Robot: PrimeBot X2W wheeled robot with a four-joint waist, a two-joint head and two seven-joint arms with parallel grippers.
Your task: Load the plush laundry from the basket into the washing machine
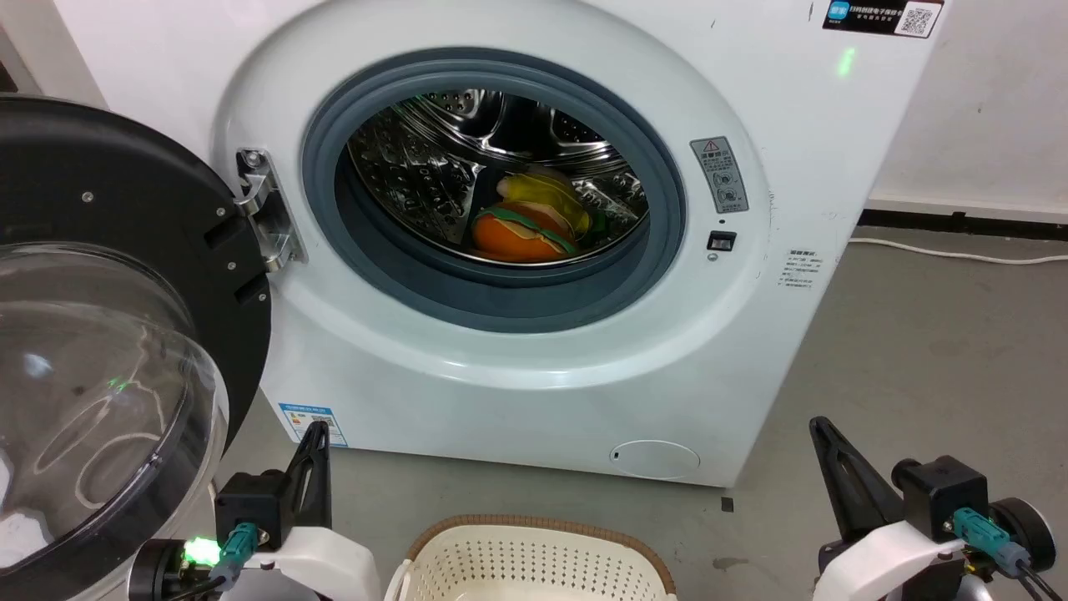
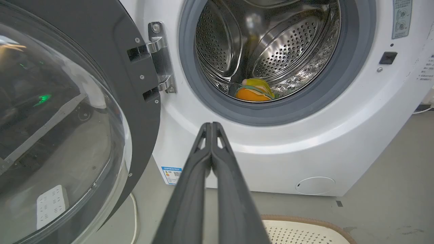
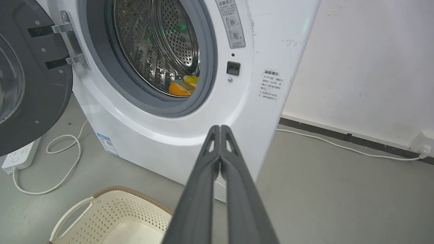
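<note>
Since the orange hamburger plush (image 1: 517, 238) lies inside the large white washing machine (image 1: 793, 376), left gripper (image 2: 212, 125) and right gripper (image 3: 220, 128) (both closed, empty) should avoid its black-rimmed door (image 1: 125, 209).

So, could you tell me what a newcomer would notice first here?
The white washing machine dominates, its round door swung open to the robot's left. In the steel drum lies the orange hamburger plush, the brightest thing there. The left gripper and right gripper, both shut, flank the basket.
</note>
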